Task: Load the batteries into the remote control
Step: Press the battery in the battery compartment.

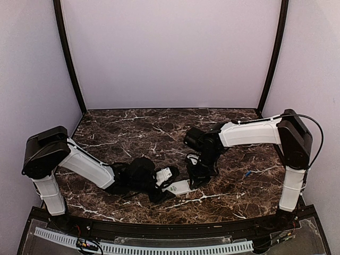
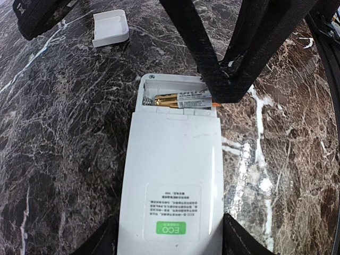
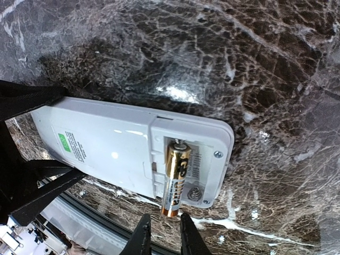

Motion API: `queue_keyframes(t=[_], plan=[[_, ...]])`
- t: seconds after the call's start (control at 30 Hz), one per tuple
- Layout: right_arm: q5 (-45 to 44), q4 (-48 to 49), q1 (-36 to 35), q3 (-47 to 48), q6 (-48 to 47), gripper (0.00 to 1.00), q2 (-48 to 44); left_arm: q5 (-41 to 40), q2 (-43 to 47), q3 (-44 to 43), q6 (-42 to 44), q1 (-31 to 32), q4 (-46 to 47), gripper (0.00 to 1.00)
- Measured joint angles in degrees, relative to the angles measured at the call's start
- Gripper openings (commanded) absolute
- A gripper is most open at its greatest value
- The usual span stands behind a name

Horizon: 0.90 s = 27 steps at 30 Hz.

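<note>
Remote control (image 2: 170,175) lies face down at the table's 6 o'clock, left gripper (image 2: 171,235) clamping its sides, battery (image 3: 175,178) slanted half out of the bay (image 3: 197,159); right gripper (image 3: 163,234), tips nearly together and empty, could nudge it skew so it jams or pops out.

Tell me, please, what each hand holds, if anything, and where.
The left hand holds the remote control by the long edges at its labelled end. The right hand holds nothing, just off the battery's protruding tip.
</note>
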<state>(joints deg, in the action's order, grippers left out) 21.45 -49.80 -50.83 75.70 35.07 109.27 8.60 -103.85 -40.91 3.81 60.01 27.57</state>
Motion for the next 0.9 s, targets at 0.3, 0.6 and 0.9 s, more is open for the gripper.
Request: queue_keyframes(t=[0.3,0.6,0.9], plan=[[-0.04,0.52,0.00,-0.02,-0.04,0.13,0.15,0.00,0.00,0.00,0.00,0.00,0.00,0.63],[-0.74,0.39,0.00,-0.02,-0.07,0.13,0.79,0.00,-0.02,0.00,0.00,0.00,0.02,0.63],[-0.66,0.50,0.00,-0.02,-0.11,0.11,1.55,0.00,-0.02,0.00,0.00,0.00,0.04,0.63]])
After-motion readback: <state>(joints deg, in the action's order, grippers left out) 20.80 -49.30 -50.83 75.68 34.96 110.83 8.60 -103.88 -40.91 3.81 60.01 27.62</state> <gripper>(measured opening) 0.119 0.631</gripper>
